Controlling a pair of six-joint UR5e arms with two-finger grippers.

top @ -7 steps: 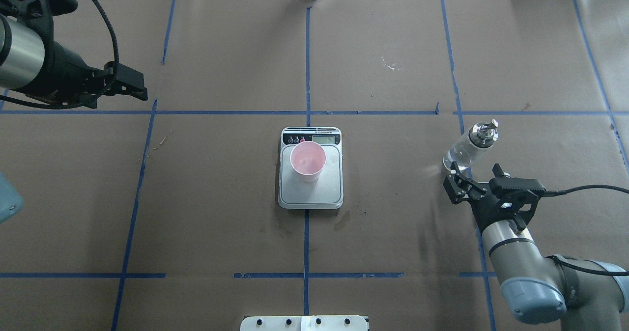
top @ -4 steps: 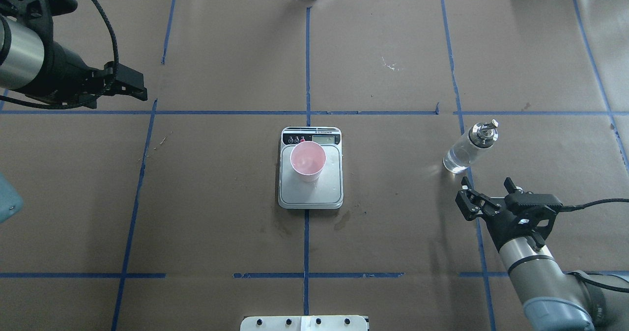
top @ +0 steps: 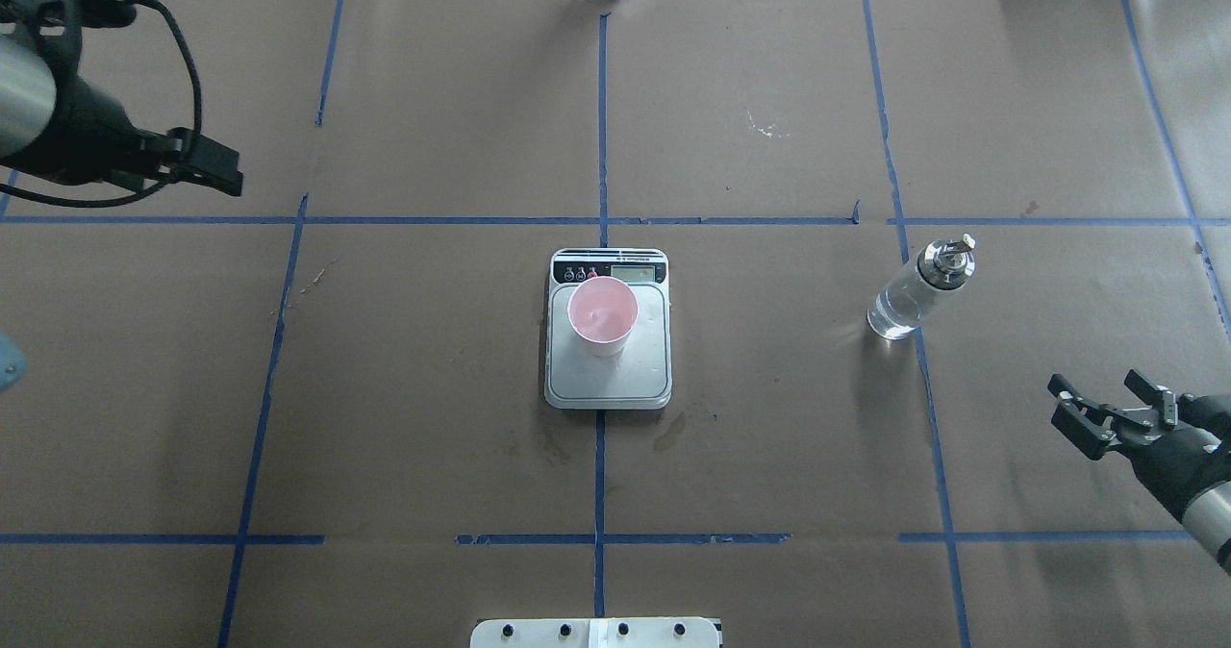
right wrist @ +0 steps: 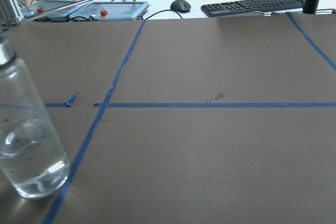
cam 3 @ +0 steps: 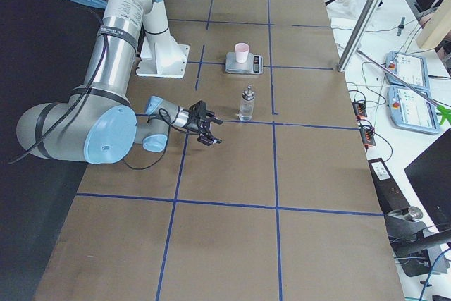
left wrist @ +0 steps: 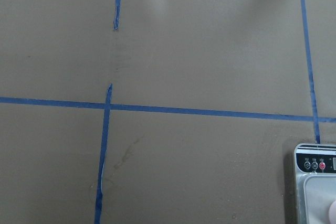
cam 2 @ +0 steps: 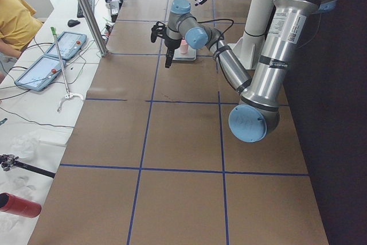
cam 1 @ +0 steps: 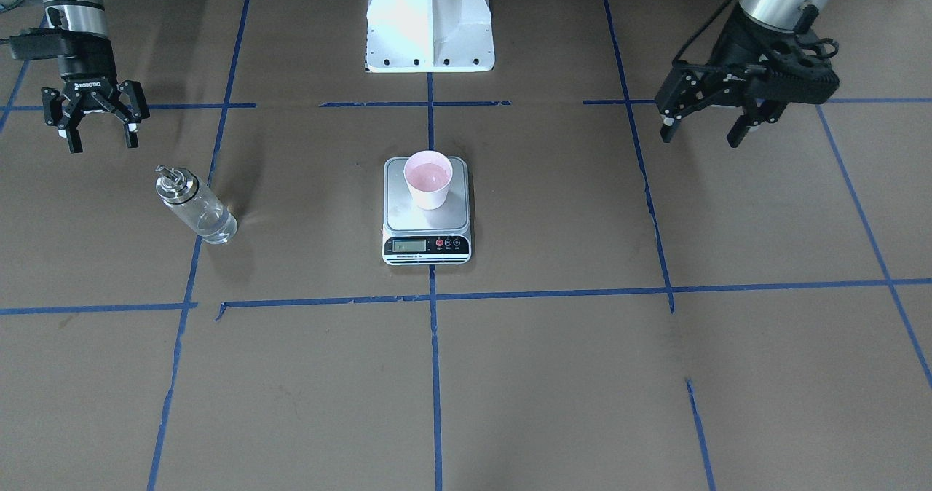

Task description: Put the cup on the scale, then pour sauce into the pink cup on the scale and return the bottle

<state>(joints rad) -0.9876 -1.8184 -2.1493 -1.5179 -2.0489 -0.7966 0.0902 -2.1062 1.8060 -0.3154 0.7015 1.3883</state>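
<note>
The pink cup (top: 603, 313) stands upright on the steel scale (top: 608, 384) at the table's middle; both also show in the front view, cup (cam 1: 428, 178) and scale (cam 1: 426, 220). The clear glass bottle (top: 916, 289) with its silver spout cap stands upright on the table to the right, free of any gripper, and shows in the front view (cam 1: 196, 207) and the right wrist view (right wrist: 26, 140). My right gripper (top: 1093, 381) is open and empty, well back from the bottle (cam 1: 102, 143). My left gripper (cam 1: 699, 139) (top: 229, 179) is open and empty, far left of the scale.
Blue tape lines grid the brown paper table. The robot's white base plate (top: 596, 632) sits at the near edge. Tablets (right wrist: 105, 9) and a keyboard (right wrist: 247, 6) lie beyond the far edge, with people seated there. A metal post (cam 3: 366, 12) stands at that edge.
My right gripper has drawn back from the bottle toward the right near edge, leaving it standing. My left gripper has shifted a little further left. Cup, scale and bottle have not moved.
</note>
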